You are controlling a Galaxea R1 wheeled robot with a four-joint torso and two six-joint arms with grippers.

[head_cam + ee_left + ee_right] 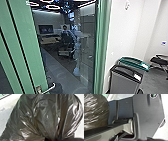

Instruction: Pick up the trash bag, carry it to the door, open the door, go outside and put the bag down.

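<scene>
We're pinching the trash bag in our left jaws, wanting it off the handle. Right jaws: can't tell.

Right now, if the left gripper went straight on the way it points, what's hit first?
Likely the trash bag, dead ahead in the left wrist view; depth is unclear, so it may be touching.
</scene>
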